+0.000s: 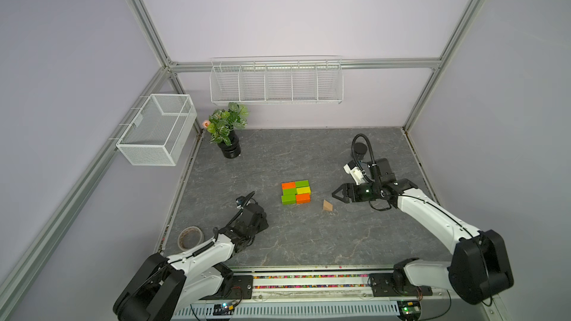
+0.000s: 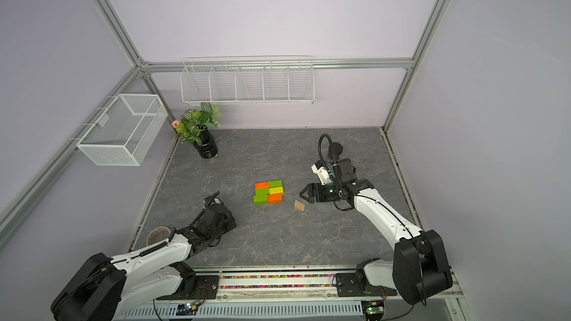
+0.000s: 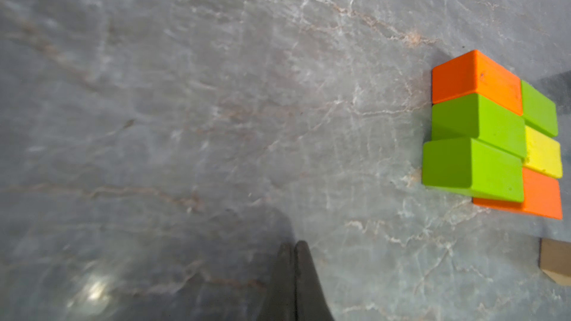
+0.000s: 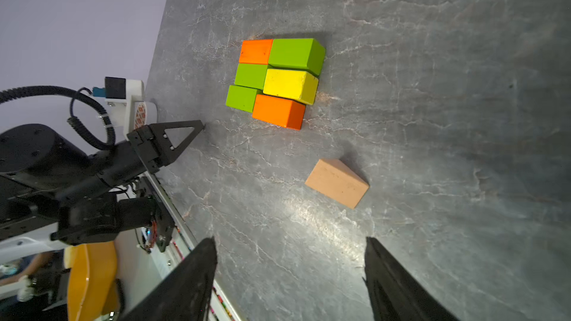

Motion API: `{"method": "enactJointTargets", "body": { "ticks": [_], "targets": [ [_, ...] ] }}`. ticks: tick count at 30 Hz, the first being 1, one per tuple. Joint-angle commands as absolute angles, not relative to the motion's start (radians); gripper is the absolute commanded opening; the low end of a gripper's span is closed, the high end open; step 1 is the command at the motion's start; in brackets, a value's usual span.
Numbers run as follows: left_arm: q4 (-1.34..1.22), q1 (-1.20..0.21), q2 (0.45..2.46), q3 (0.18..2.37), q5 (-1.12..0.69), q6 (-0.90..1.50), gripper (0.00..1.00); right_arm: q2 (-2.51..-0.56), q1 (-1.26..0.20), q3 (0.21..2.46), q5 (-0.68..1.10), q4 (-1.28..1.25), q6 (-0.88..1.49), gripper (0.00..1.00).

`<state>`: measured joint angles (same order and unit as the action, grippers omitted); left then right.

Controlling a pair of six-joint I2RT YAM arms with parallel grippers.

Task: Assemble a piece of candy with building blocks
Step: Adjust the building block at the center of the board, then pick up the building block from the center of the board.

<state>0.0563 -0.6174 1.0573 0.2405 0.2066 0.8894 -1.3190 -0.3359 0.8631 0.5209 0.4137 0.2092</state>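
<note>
At the middle of the table six bricks lie packed together, the triangle near them (not touching), right gripper spread and empty, left gripper pressed together.

The tabletop looks like grey veined stone with a dull sheen, glaring near the tan triangle, which seems matt bare wood. The bricks carry smooth satin paint. At upper centre, the wire rack is white-coated metal; the frame post at upper left, brushed metal.
</note>
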Motion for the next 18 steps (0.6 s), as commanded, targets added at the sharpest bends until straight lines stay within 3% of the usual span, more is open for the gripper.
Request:
{"method": "enactJointTargets", "body": {
  "ticks": [1, 5, 8, 13, 18],
  "targets": [
    [0.152, -0.617, 1.002, 0.178, 0.215, 0.918, 0.00, -1.360, -0.343, 0.836, 0.450, 0.294, 0.071, 0.75],
    [0.152, -0.617, 0.995, 0.173, 0.215, 0.917, 0.00, -1.374, -0.411, 0.693, 0.414, -0.028, -0.025, 0.75],
    [0.161, -0.617, 1.012, 0.186, 0.214, 0.914, 0.00, -1.454, -0.449, 0.728, 0.360, -0.017, -0.088, 0.75],
    [0.161, -0.617, 1.014, 0.186, 0.212, 0.914, 0.00, -1.612, -0.478, 0.872, 0.338, 0.078, -0.148, 0.68],
    [0.156, -0.617, 1.011, 0.181, 0.214, 0.918, 0.00, -1.675, -0.511, 0.943, 0.302, 0.086, -0.206, 0.69]
  ]
}}
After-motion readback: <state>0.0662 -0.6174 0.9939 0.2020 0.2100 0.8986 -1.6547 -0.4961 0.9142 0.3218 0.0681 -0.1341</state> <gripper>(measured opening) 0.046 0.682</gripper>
